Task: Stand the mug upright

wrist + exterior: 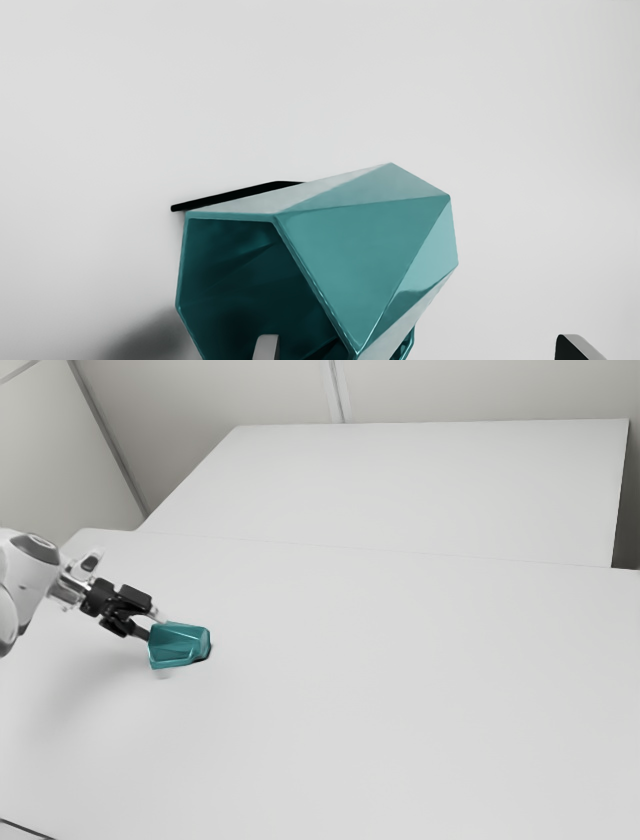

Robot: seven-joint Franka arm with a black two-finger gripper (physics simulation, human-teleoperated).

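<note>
- The teal mug (360,250) lies on its side on the tabletop (400,680), toward the exterior view's left — not upright.
- Its open mouth faces the exterior view's left, the side the arm (30,575) comes from.
- The hand (154,626) is spread wide, gripping nothing — one fingertip overlaps the mug's mouth in the wrist view, the other stands apart, past its outer wall.

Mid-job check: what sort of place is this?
Probably a bare, lab-like room: a plain white table, what look like pale walls, and a robot arm reaching toward a teal mug.
</note>
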